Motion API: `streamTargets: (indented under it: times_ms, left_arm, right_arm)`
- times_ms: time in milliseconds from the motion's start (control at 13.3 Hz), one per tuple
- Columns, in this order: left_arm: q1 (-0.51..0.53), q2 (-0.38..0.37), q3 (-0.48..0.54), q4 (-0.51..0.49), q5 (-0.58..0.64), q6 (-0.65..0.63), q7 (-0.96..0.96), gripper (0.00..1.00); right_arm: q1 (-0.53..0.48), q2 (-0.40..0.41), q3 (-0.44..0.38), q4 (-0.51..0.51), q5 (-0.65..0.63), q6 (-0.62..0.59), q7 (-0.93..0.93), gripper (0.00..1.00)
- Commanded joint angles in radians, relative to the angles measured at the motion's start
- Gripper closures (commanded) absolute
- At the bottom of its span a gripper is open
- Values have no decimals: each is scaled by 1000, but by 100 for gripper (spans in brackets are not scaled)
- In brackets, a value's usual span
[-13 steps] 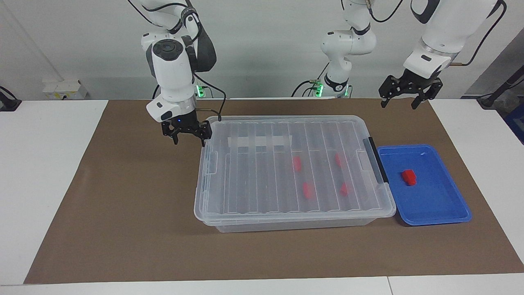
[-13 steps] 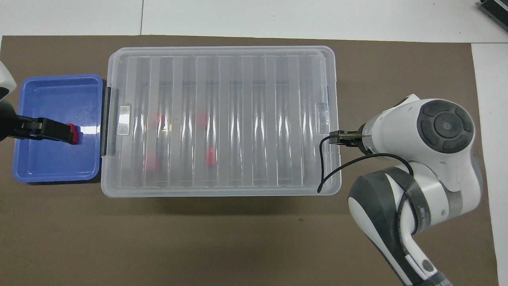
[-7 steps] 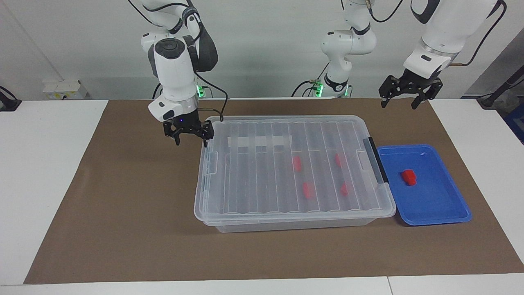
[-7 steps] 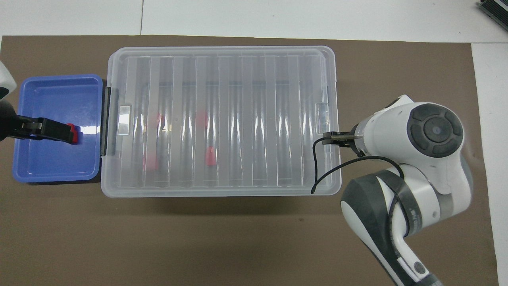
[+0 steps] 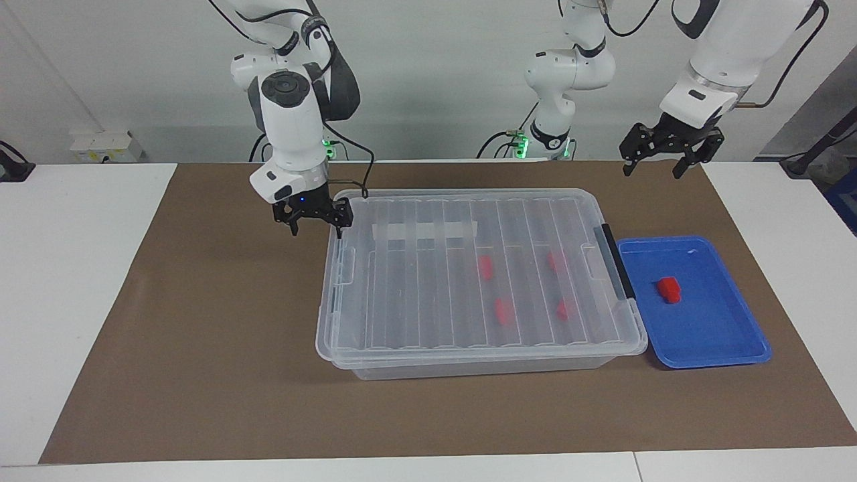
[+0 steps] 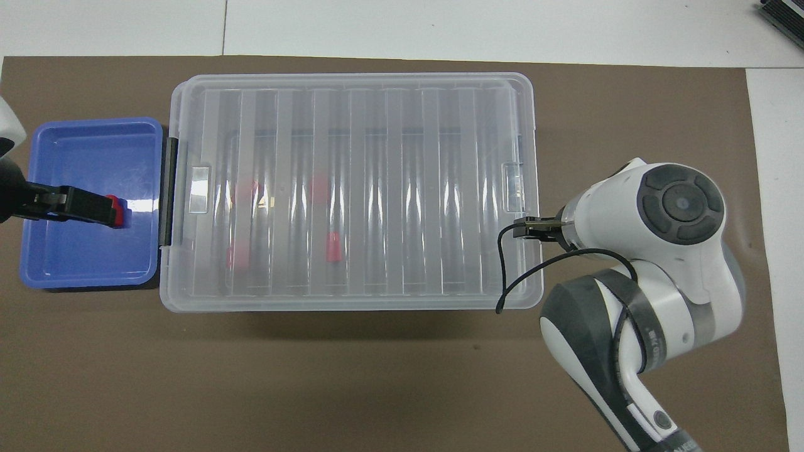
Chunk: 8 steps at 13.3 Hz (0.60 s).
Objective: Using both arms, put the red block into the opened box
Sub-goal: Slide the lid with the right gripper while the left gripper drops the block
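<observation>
— What's on the tabletop (image 5: 87, 281)?

— A brown mat (image 5: 201, 375) covers most of it. In the middle sits the box (image 5: 469, 281), a big clear bin with its ribbed lid on. A white strip of reflected light runs across the lid, and a black handle bar (image 5: 616, 261) is on the end toward the left arm. Touching that end is a shallow blue tray (image 5: 716, 335).

— And the arms?

— The right claw (image 5: 315, 217) hangs low at the box's corner nearest the robots, at the right arm's end, its fingers spread wide, holding nothing. The left claw (image 5: 669, 150) is up in the air over the mat, near the blue tray, also wide and empty.

— Where's the red block?

— The red block (image 5: 668, 289) lies alone in the tray. Four more red blocks (image 5: 503, 311) show through the lid, inside the box.
</observation>
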Motion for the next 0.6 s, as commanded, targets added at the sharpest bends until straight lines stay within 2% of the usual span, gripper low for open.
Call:
streamTargets:
  times_ms: [0, 527]
  left_arm:
    - [-13, -22, 3, -25, -3, 17, -9, 0]
    - [-2, -22, 3, -25, -3, 20, -12, 0]
  right_arm:
    - [-47, -22, -2, -13, -33, -48, -71, 0]
    - [-184, -30, -2, -14, -35, -86, -343, 0]
